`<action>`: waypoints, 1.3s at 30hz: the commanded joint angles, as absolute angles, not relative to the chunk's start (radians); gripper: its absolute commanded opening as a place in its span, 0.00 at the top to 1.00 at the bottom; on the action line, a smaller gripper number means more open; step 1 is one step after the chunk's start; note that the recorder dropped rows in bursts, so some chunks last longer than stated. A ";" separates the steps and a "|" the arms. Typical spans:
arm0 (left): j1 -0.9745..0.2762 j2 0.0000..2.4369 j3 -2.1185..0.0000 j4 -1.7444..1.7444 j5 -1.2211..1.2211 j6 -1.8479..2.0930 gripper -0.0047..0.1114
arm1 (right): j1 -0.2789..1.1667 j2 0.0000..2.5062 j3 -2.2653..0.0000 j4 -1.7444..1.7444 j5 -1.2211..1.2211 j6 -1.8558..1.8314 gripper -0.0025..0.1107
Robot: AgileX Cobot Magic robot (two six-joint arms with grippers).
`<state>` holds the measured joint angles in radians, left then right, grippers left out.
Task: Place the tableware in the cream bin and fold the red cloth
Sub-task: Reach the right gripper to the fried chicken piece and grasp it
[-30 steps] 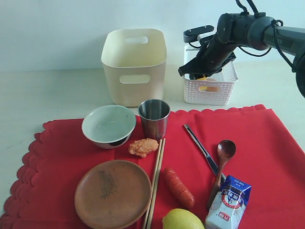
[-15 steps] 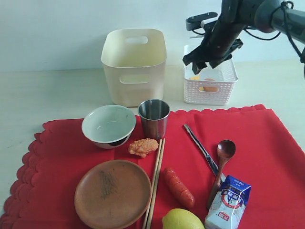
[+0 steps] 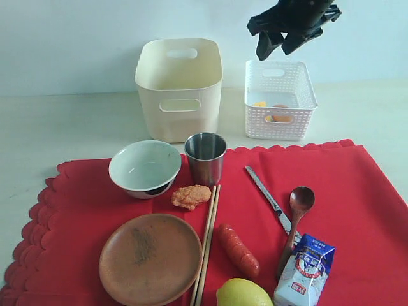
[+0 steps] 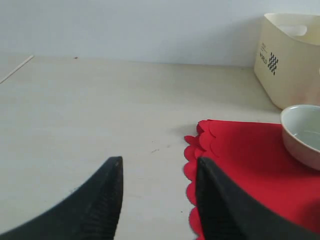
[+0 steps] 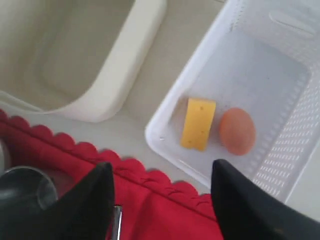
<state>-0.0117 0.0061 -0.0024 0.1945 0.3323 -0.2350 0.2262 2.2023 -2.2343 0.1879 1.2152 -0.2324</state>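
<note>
the red cloth (image 3: 357, 191) lies spread flat, the cream bin (image 3: 180, 89) stands just behind it, and with right gripper (image 3: 275, 46) and left gripper (image 4: 157, 200) both gaping empty, a grab at the bowl (image 3: 145, 167) on the cloth may topple the steel cup (image 3: 205, 156) just beside it.

You've got food and a basket here
White lattice basket (image 3: 280, 121), far tabletop (image 3: 64, 127) edge: yellow cheese slab (image 5: 198, 124), brown egg (image 5: 237, 131). Toward the near edge: fried nugget (image 3: 190, 196), red sausage (image 3: 240, 250), yellow lemon (image 3: 243, 293), blue-white milk carton (image 3: 305, 271).
</note>
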 commanded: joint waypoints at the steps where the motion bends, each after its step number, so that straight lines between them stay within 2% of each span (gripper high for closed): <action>1: -0.009 0.000 0.000 0.195 0.325 -0.240 0.57 | 0.250 2.136 -2.211 0.225 1.221 -0.246 0.49; 18: -0.009 0.000 0.000 0.195 0.325 -0.240 0.57 | 0.528 1.876 -1.713 0.235 1.106 -0.575 0.50; 32: -0.009 0.000 0.000 0.195 0.325 -0.240 0.57 | 0.704 1.903 -1.496 0.228 1.013 -0.947 0.50; 39: -0.009 0.000 0.000 0.195 0.325 -0.240 0.57 | 0.710 1.996 -1.477 0.223 1.016 -1.243 0.50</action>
<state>-0.0117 0.0061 -0.0024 0.1945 0.3323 -0.2350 0.7079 1.9636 -1.4825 0.2298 1.0301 -1.1408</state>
